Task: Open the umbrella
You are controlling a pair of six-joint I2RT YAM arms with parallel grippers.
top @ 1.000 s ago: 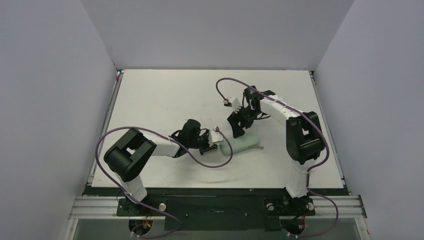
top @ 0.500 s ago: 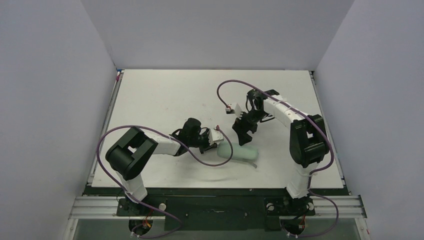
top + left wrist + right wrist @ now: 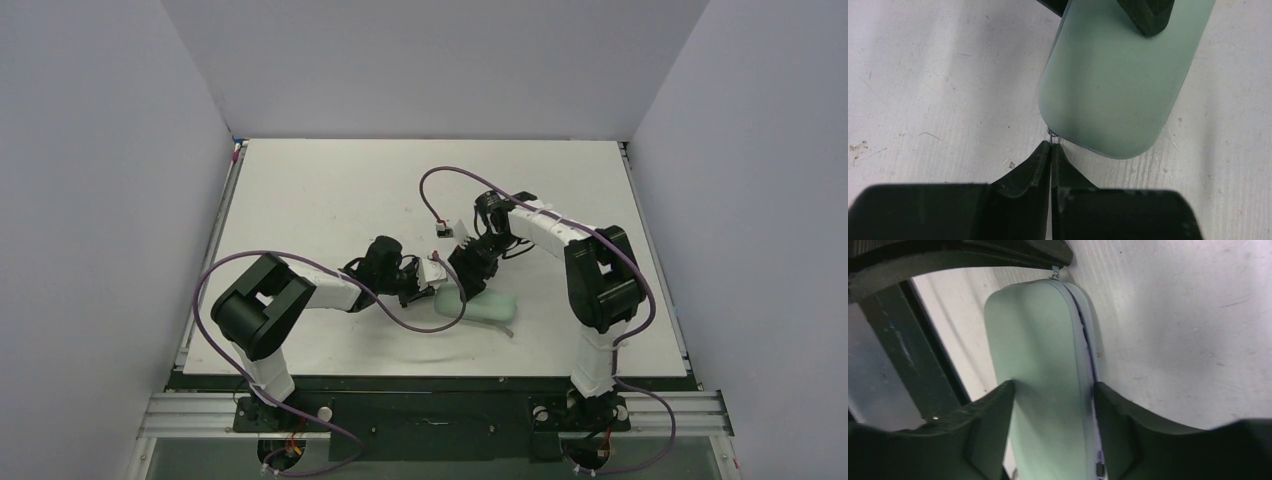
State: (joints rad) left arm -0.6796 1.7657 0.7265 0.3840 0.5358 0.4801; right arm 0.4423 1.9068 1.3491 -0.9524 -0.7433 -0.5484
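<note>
1. The pale green, rounded, zip-covered umbrella (image 3: 488,305) blocked the near middle of the white table (image 3: 330,190).
2. The right gripper (image 3: 1052,386) was closing on its sides; the closed left gripper (image 3: 1050,143) barred its left end.
3. Passing room lay behind them.

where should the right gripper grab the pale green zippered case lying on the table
Across the narrow width of the pale green zippered case, mid-body, straight down from above: its long sides run parallel and it lies flat. Keep off the rounded end, where the left gripper pinches the zipper pull.
</note>
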